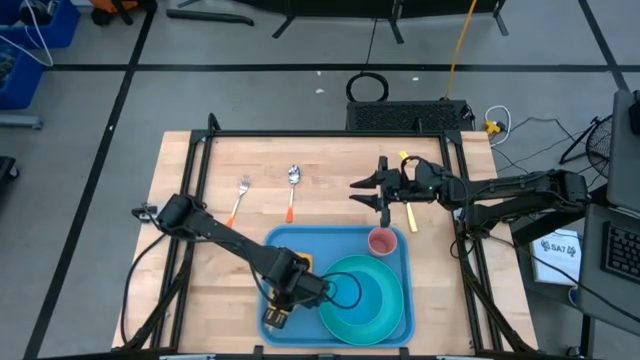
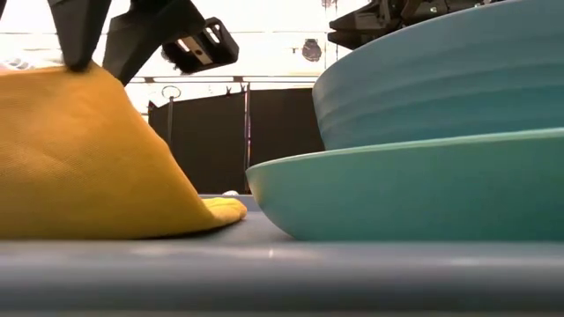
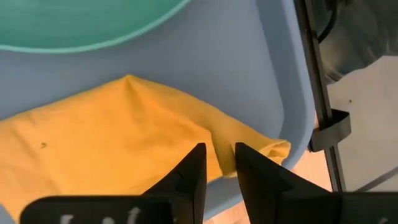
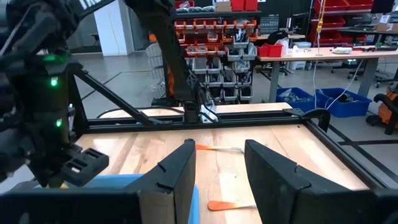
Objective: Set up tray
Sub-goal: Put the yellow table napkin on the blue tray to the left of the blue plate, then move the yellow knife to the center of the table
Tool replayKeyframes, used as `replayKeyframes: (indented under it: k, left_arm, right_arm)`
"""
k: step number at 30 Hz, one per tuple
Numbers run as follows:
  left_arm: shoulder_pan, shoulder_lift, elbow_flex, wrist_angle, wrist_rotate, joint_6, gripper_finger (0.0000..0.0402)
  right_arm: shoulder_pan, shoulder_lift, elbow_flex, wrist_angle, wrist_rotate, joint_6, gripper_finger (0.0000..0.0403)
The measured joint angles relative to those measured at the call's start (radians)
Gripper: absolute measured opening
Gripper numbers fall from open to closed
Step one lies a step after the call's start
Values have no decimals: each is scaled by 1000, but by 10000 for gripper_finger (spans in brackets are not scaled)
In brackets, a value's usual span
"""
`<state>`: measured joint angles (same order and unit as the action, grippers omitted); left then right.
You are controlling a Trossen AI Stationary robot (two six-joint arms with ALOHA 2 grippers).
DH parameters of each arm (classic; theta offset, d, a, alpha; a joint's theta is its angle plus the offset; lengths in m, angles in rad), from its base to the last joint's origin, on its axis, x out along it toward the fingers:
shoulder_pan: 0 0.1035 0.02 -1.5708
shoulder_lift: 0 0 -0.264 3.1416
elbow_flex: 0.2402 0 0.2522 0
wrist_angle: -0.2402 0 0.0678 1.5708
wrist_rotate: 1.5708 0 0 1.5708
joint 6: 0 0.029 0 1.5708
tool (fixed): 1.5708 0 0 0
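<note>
The blue tray (image 1: 300, 245) lies at the table's near middle. It holds a turquoise plate (image 1: 385, 325) with a turquoise bowl (image 1: 362, 283) on it, a pink cup (image 1: 382, 241) and a yellow napkin (image 3: 124, 143) that lies in its left part. My left gripper (image 3: 219, 171) points down over the napkin near the tray's left rim, its fingers a little apart. My right gripper (image 1: 362, 192) hangs open and level above the table beyond the tray, with nothing between its fingers (image 4: 217, 168). My left gripper comes at the napkin from above, near the napkin's corner (image 3: 273, 149) by the tray's rim. A raised fold (image 3: 217, 149) of the cloth stands in the narrow gap between the fingers. In the low view one fingertip (image 2: 77, 55) meets the top of the heaped cloth (image 2: 88, 75). The rest of the napkin lies on the tray.
A fork (image 1: 240, 198) and a spoon (image 1: 292, 188), both with orange handles, lie on the bare wood beyond the tray's left half. A yellow-handled piece (image 1: 408, 215) lies under my right arm. A black frame (image 1: 330, 133) runs around the table.
</note>
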<state>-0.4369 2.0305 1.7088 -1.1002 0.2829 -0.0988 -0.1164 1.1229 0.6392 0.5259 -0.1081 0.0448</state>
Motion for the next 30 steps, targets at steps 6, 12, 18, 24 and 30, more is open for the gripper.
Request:
replayKeyframes:
  k: [6,12,18,24,30]
  left_arm:
    - [29,-10,1,43,-21,-23,88]
    - [44,-11,1,55,-22,-36,88]
    - [38,-17,0,50,-31,-24,88]
    - [36,-102,0,69,-183,4,88]
    - [20,-254,-3,107,-399,19,88]
  right_arm:
    - [21,-2,0,9,-1,-8,132]
    - [34,-2,0,15,-1,-29,132]
    - [33,-2,0,14,-1,-34,132]
    - [34,-2,0,-4,-1,-32,132]
    - [33,-22,0,-7,-1,-50,132]
